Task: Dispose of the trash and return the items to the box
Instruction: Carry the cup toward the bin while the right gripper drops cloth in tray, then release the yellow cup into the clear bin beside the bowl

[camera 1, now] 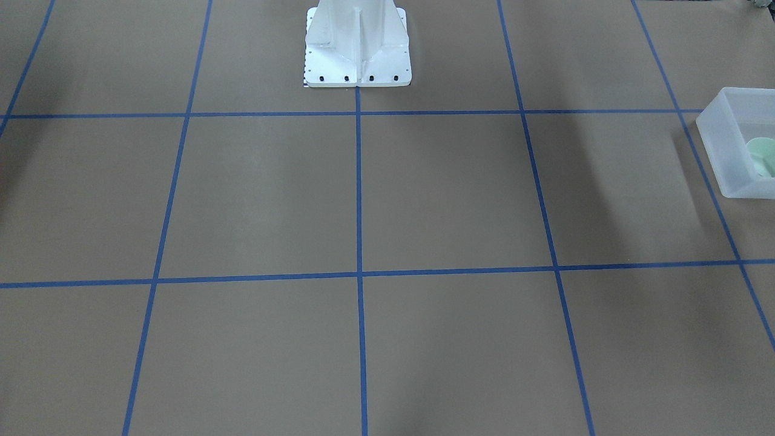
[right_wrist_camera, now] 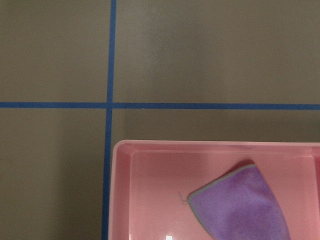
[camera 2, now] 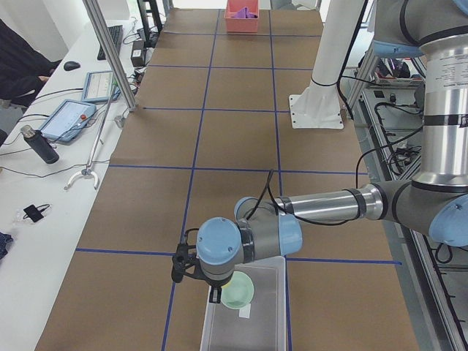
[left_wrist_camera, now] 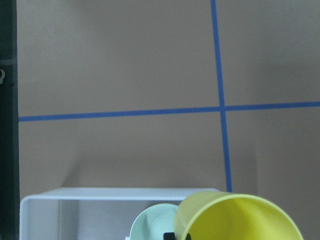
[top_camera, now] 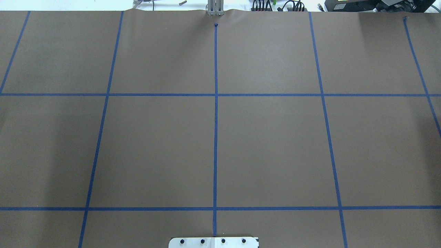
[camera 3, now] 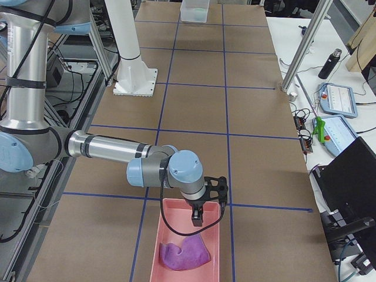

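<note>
The frosted white box (camera 2: 248, 322) stands at the table's left end; it also shows in the front-facing view (camera 1: 735, 151). The mint-green bowl (camera 2: 238, 290) lies inside it, as the left wrist view (left_wrist_camera: 152, 226) and the front-facing view (camera 1: 761, 151) also show. My left gripper (camera 2: 214, 292) hangs over the box; the gripper is shut. A yellow cup (left_wrist_camera: 240, 220) fills the lower right of the left wrist view, beside the bowl; my left gripper holds it. My right gripper (camera 3: 198, 220) hangs over a pink tray (camera 3: 170, 235); its state is unclear.
A purple cloth (camera 3: 185, 254) lies in the pink tray, as the right wrist view (right_wrist_camera: 240, 205) also shows. The white bolted base (camera 1: 357, 66) stands at the robot's side of the brown table, which has blue tape lines. Operators' tablets and a bottle lie on side benches.
</note>
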Robot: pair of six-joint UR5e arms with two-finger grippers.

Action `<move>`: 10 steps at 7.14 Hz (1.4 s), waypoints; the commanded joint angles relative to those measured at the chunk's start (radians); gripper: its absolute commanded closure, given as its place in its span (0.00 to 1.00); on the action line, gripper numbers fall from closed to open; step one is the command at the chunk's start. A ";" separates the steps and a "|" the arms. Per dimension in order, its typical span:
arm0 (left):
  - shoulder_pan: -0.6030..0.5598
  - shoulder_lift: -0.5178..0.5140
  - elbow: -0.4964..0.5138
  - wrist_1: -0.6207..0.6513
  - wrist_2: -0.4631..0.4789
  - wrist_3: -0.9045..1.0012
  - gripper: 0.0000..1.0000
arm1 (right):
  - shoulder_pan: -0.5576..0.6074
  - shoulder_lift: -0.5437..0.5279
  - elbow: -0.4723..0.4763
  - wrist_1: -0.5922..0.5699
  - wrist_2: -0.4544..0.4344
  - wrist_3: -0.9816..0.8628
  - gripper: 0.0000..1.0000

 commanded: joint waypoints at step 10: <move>0.000 -0.027 0.399 -0.345 0.100 -0.055 0.52 | -0.119 0.014 0.217 -0.140 -0.002 0.185 0.00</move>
